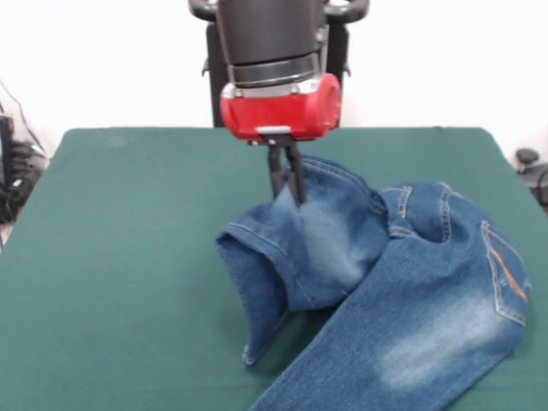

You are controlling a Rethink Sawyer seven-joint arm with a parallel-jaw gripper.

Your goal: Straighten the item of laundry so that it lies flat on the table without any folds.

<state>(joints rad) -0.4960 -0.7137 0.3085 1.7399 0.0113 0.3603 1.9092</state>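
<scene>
The small blue denim jeans lie on the right half of the dark green table. They have faded pale patches, orange-tan stitching and a back pocket at the right. One leg runs down to the bottom edge. The other leg is folded over and lifted, its hem hanging at the left. My gripper comes down from the red and black arm and is shut on the raised fold of that leg, holding it above the table.
The robot's pedestal stands at the table's far edge. Cables and dark gear lie off the table at the left, and a dark object sits off the right edge.
</scene>
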